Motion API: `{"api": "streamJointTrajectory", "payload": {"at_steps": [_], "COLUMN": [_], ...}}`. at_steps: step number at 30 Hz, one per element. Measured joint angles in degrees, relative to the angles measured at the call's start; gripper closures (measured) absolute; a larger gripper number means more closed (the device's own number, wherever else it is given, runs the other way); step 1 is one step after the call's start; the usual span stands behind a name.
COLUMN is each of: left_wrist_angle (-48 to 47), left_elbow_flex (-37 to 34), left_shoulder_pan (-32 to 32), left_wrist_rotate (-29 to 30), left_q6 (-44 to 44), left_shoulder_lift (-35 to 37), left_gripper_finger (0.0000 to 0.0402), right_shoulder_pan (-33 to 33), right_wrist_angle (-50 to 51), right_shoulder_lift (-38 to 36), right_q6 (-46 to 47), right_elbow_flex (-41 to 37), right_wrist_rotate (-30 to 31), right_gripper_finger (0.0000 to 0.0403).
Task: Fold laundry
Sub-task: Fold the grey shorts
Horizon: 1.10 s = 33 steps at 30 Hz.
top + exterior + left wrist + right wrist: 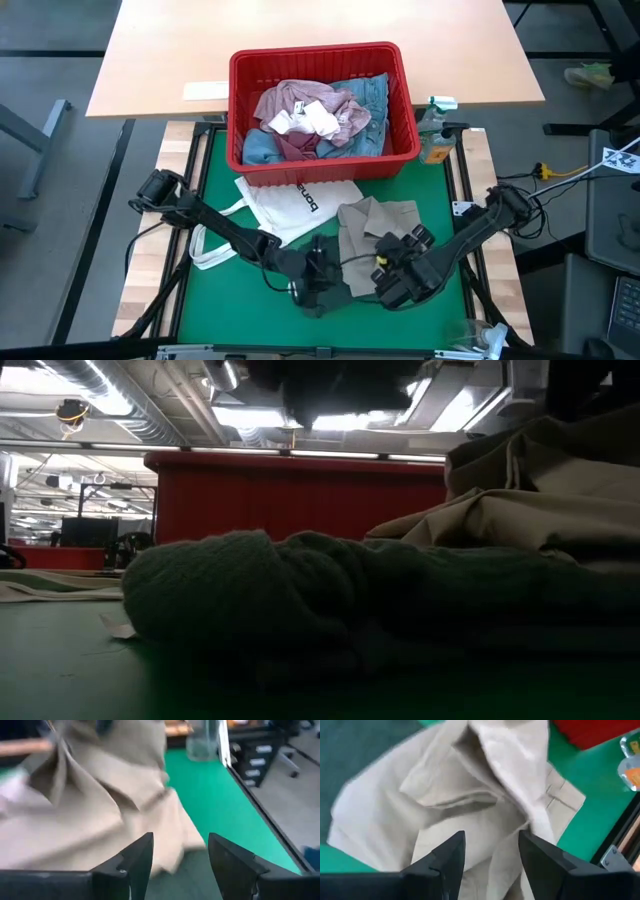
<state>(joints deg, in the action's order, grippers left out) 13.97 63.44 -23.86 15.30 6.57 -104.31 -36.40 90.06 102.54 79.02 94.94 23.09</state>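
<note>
Beige trousers (375,228) lie crumpled on the green mat (215,170), just right of the middle. Both claws hang just over them — the left gripper (179,865) and the right gripper (491,855) each have their fingers apart and hold nothing. A dark green top (330,595) lies beside the trousers, touching them. More clothes sit in the red basket (320,62) at the far side.

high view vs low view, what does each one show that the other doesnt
Only the high view shows the print on the white tote bag, the clothes inside the red basket, and both grippers, left and right, over the garments. Only the low view shows the dark green top's nubby texture up close. Both show the beige trousers and the basket.
</note>
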Motion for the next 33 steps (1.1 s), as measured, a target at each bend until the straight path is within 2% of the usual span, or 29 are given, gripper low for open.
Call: {"api": "streamJointTrajectory", "payload": {"at_steps": [2, 7, 12, 16, 20, 24, 29, 33], "left_wrist_angle": [-2.2, -5.4, -4.3, -3.3, -1.8, 2.8, 6.5, 9.0], "left_elbow_flex": [0.0, 0.0, 0.0, 0.0, 0.0, 0.0, 0.0, 0.0], "left_shoulder_pan": [0.0, 0.0, 0.1, 0.1, 0.0, 0.0, -0.1, -0.2], "left_wrist_rotate": [-1.9, -2.4, -2.4, -2.5, -2.6, -2.4, -2.2, 1.0], "left_q6": [2.4, 5.0, 5.3, 5.3, 5.4, 5.5, 5.5, 5.5], "left_shoulder_lift": [0.0, -0.3, -2.5, -4.6, -6.5, -7.6, -8.0, -8.0], "left_gripper_finger": [0.0218, 0.0218, 0.0218, 0.0218, 0.0218, 0.0218, 0.0218, 0.0218], "right_shoulder_pan": [0.0, 0.0, 0.0, 0.5, 1.0, 1.7, 3.2, 4.7], "right_wrist_angle": [-0.2, -4.5, -21.2, -31.1, -31.3, -30.2, -24.6, -19.6], "right_shoulder_lift": [-1.7, -2.8, -0.7, 2.0, 5.2, 8.3, 10.1, 10.6], "right_q6": [0.0, -1.5, -15.0, -21.4, -21.8, -21.7, -19.5, -18.8], "right_elbow_flex": [0.0, 0.0, 0.0, 0.0, 0.0, 0.0, 0.0, 0.0], "right_wrist_rotate": [1.4, 3.3, 2.3, 1.8, 1.6, -2.3, -2.9, -2.0], "right_gripper_finger": [0.0217, 0.0217, 0.0217, 0.0217, 0.0217, 0.0217, 0.0217, 0.0217]}}
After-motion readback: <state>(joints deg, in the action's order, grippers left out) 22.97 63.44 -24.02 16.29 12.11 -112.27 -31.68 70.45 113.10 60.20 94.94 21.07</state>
